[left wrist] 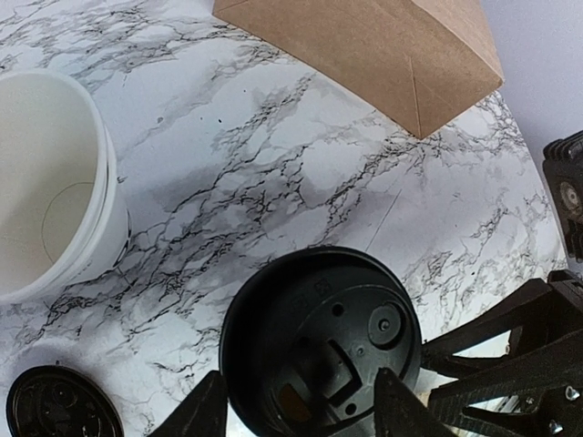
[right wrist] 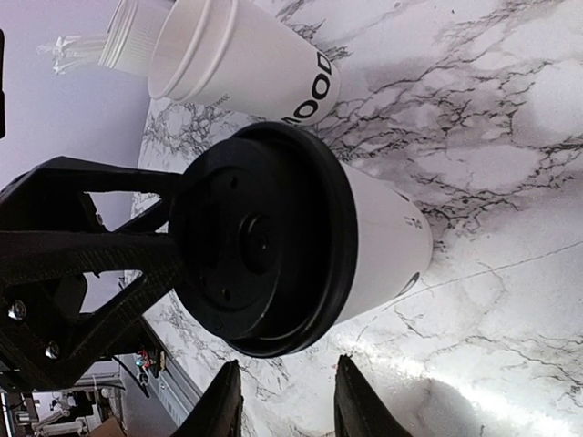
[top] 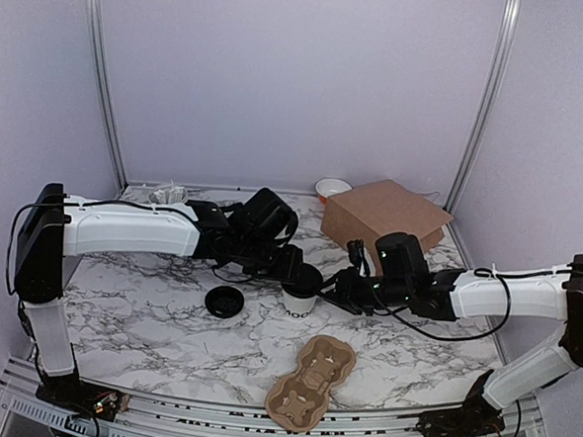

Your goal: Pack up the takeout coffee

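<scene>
On veined marble (top: 147, 309), black-lidded paper cup (top: 301, 298).

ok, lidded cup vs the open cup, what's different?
The lidded cup wears a black lid; the open cup has none and shows an empty inside. The left gripper straddles the lidded cup's top; the open cup stands apart, untouched. Both are upright white paper cups with black lettering.
</scene>
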Available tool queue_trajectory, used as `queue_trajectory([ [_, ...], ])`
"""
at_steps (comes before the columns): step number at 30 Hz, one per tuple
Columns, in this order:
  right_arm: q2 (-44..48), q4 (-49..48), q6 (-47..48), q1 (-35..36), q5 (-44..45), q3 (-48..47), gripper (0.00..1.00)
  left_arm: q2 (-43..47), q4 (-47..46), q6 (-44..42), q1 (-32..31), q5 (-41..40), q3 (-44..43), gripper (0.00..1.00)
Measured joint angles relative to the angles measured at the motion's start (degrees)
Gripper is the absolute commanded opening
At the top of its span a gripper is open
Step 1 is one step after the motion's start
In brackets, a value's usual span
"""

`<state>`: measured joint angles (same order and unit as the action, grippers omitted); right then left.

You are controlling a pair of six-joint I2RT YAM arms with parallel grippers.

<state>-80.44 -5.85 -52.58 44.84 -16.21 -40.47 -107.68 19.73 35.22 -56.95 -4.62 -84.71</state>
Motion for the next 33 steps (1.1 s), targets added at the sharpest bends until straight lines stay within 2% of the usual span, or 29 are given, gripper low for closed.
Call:
queue_trajectory([
  [6,1.33,3.37,1.64,0.0,1.05,-0.66,0.37,1.79,0.48,-0.09,0.02,-0.83,0.15,0.57],
  [14,1.73,11.67,9.51,0.0,4.39,-8.04,0.44,11.32,-0.57,2.62,1.16,-0.96,5.62,0.53],
  [18,-1.05,15.45,14.99,-0.33,5.64,-14.84,0.43,13.92,-3.34,6.51,2.21,0.96,11.89,0.5],
  [24,-5.07,19.52,21.18,-1.2,5.97,-20.15,0.4,14.14,-7.54,13.29,4.17,5.16,19.47,0.49],
  [33,-8.22,23.96,25.75,-1.36,7.87,-22.91,0.37,12.31,-16.15,20.41,5.38,11.32,20.22,0.49],
])
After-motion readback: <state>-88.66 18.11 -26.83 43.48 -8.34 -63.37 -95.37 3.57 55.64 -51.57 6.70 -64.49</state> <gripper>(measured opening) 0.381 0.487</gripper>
